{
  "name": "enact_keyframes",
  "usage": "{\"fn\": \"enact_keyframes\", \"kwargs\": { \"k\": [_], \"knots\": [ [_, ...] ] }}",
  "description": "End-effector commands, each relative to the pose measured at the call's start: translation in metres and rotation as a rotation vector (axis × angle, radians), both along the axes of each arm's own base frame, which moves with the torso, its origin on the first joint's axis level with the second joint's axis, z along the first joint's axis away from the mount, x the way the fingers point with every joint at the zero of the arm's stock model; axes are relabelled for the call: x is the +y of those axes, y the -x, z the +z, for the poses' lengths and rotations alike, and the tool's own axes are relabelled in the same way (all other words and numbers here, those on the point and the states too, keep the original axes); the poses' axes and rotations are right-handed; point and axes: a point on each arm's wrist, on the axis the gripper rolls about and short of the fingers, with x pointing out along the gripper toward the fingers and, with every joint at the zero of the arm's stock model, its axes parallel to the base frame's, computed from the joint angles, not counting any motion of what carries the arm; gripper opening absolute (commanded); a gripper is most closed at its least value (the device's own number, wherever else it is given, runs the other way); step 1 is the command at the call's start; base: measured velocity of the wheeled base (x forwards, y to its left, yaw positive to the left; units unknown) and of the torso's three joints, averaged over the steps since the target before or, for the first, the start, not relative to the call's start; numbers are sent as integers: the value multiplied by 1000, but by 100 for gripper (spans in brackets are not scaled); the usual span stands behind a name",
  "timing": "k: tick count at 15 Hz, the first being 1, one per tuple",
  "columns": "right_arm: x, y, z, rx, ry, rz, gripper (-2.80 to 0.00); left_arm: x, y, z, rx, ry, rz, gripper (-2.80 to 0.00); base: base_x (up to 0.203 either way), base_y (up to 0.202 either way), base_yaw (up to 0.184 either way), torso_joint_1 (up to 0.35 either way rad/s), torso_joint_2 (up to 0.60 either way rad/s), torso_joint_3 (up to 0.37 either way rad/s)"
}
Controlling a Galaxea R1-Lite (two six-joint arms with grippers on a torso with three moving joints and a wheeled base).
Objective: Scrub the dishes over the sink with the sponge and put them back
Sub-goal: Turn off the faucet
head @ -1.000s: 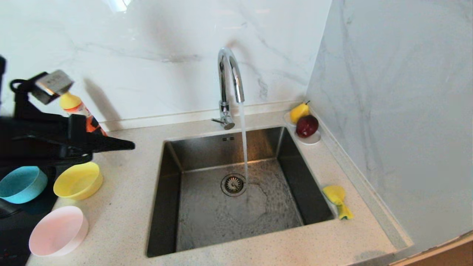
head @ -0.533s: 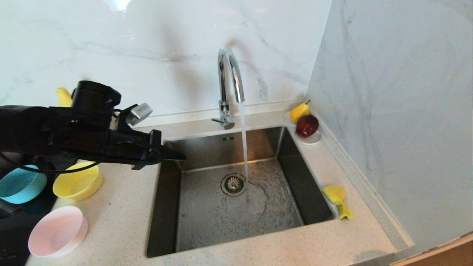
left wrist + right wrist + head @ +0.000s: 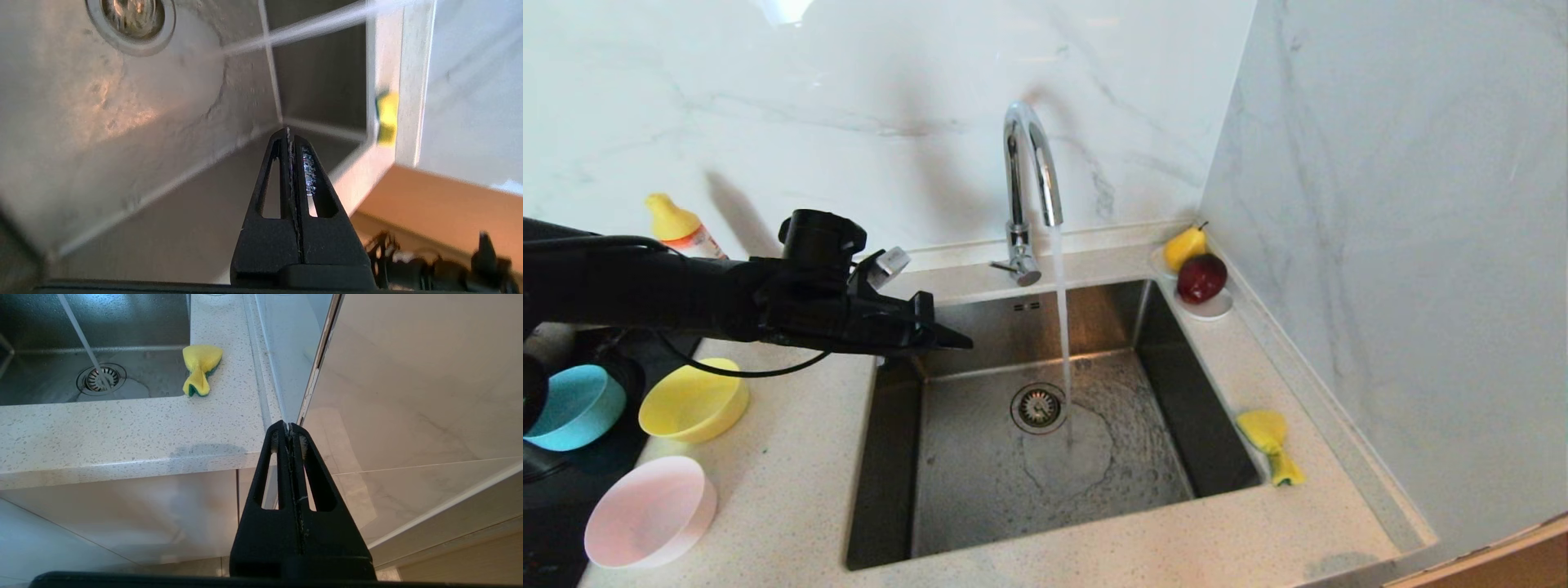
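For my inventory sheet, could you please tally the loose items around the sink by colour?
Yellow: 3 (bowl, sponge, pear)
Light blue: 1 (bowl)
Pink: 1 (bowl)
Dark red: 1 (apple)
Orange, yellow cap: 1 (bottle)
Total: 7

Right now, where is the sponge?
In the head view the sponge lies crumpled on the counter right of the sink, at its front right corner, near the side wall.
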Motion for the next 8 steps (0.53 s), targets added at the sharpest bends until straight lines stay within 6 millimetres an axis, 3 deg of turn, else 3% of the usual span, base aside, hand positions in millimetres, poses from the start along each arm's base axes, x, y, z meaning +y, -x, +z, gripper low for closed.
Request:
{"fn": "enact_keyframes", "kwargs": {
  "k": [1,8],
  "knots": [
    [0,0,0,1,1,1,-280,-3,-15,-7,-5,39,22,-280,0,0,0,0,0,0],
    [0,0,0,1,1,1,-280,-10,-48,-2,-96,166,99,-280,0,0,0,0,0,0]
  ]
}}
